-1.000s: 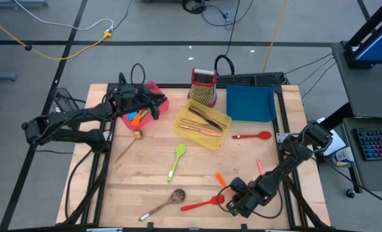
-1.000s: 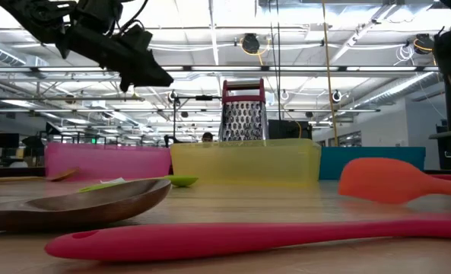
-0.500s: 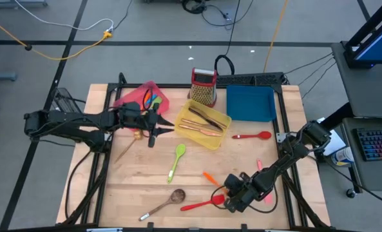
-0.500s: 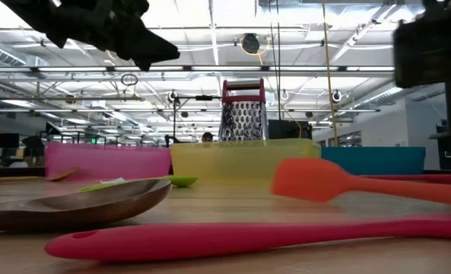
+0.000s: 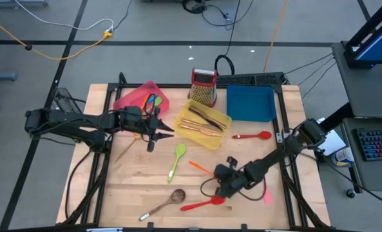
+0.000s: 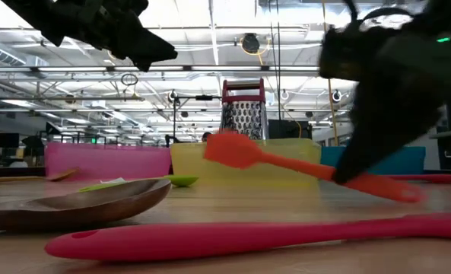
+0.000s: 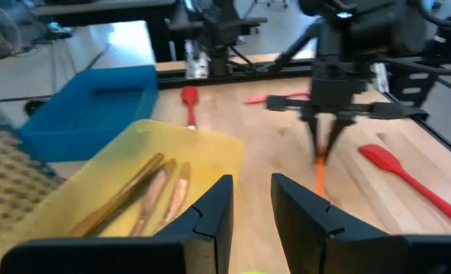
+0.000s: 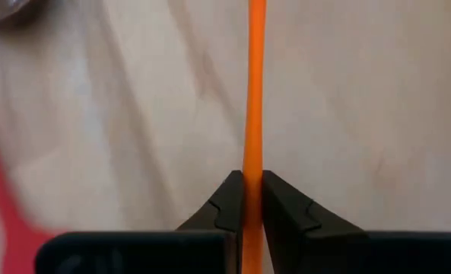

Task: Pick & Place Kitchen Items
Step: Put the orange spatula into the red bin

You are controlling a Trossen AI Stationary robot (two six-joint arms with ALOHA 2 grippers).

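**Orange spatula lifted by its handle above the sorting table**

Wooden table [image 5: 139,187], framed in black rail, carries 3 trays along its far edge: a pink tray [image 5: 134,98], a yellow tray [image 5: 211,138] and a blue tray [image 5: 250,103], with a red-topped box grater [image 5: 203,86] between them. Copper cutlery [image 5: 198,124] lies in the yellow tray. Loose on the boards are a green spoon [image 5: 176,159], a brownish spoon [image 5: 165,202], a red spatula [image 5: 202,204] and a red spoon [image 5: 252,136].

Right gripper [image 5: 224,175] hangs over the near middle of the table, its jaws pinched tight on the thin handle of the orange spatula [image 6: 236,150]; the blade juts out toward the yellow tray, clear of the wood in the low view. Left gripper [image 5: 153,132] hovers between the pink and yellow trays, its fingers [image 7: 210,221] parted by a narrow gap and holding nothing.

Risk, as a judgement: the grip sits far from the blade, so the long overhang may let the spatula pivot or slip between the fingers during carriage, and the blade could catch a tray wall. Both arms work near the yellow tray; a crossing path could bring them into contact.
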